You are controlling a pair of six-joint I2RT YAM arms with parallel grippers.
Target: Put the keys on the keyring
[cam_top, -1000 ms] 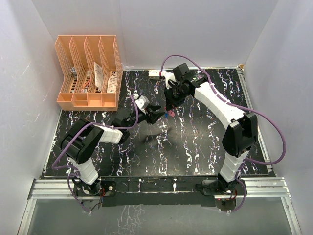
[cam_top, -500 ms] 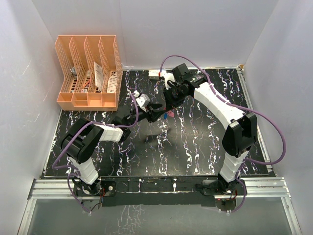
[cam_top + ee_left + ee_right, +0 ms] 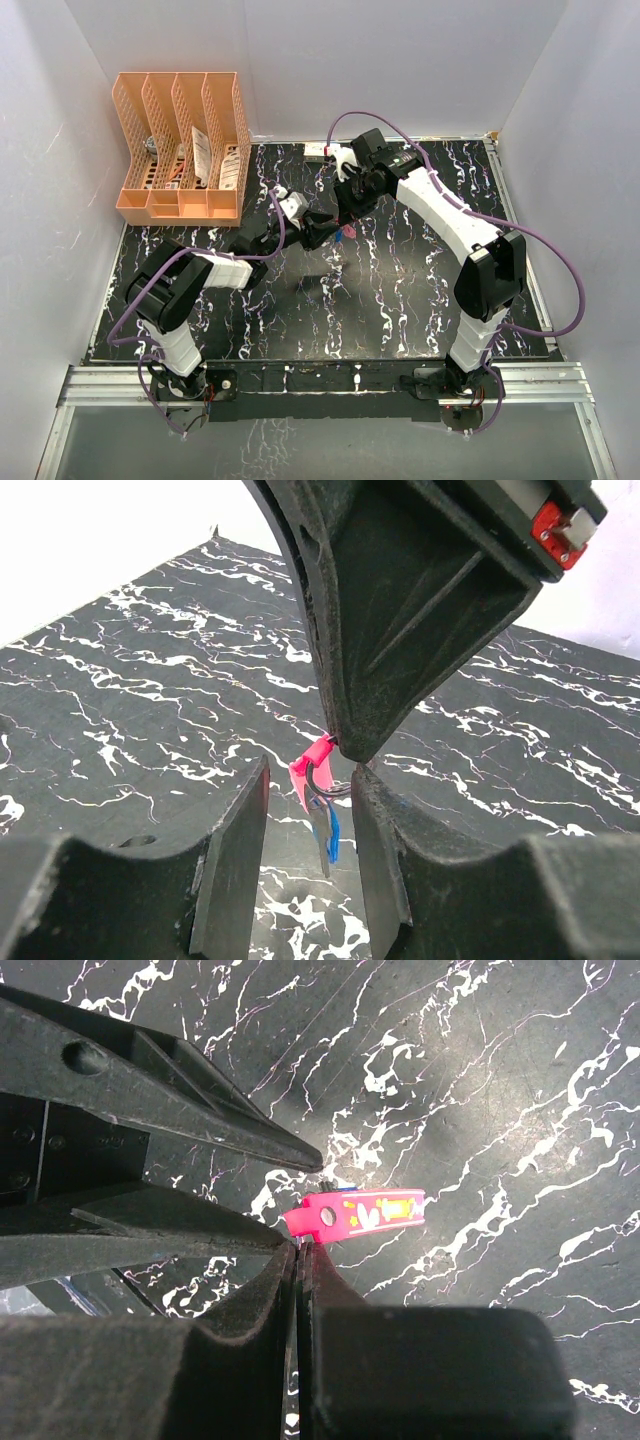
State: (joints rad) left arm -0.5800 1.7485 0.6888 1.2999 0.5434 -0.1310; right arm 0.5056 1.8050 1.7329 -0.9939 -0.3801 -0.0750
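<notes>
One keyring (image 3: 355, 1210), seemingly nipped by right gripper (image 3: 298, 1248), hangs just beyond spread left gripper (image 3: 310, 780).

black white-veined marble-look tabletop (image 3: 500, 1080): smooth, faint sheen | pink printed strap keyring (image 3: 372, 1209): glossy | black plastic fingers (image 3: 235, 870) of left gripper (image 3: 310, 772): matt, grainy

Your left arm (image 3: 215, 272) lies low, reaching forward and right, its left gripper (image 3: 310, 780) standing with the fingers parted. Your right arm (image 3: 440, 210) arches over, wrist pitched down; the right gripper (image 3: 298, 1247) is pinched closed on the keyring (image 3: 355, 1210), its tip just above the left fingers' gap.
</notes>
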